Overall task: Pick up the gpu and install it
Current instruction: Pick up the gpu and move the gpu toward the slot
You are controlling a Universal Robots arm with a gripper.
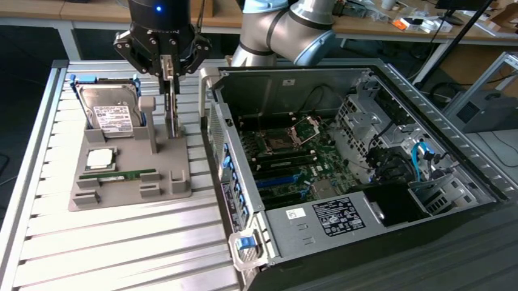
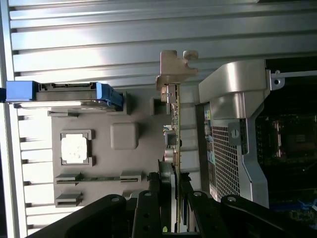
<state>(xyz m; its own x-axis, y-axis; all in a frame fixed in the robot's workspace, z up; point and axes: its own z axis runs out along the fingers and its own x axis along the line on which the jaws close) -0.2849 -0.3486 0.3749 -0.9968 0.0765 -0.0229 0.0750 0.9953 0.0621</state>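
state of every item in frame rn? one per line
gripper: shut on the gpu's top edge
gpu: upright on edge at the grey holder, not in the case; lifted or not, cannot tell
hard drive: propped at a tilt in the holder
CPU: flat in its recess
memory stick: lying in its slot
computer case: side open, motherboard exposed

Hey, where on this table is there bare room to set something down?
Widest free patch: the ribbed table between the gray holder and the table's near edge. A narrow strip runs beside the holder on the exterior view's left. Crowded: the holder's back right part, where the gripper holds the gpu.
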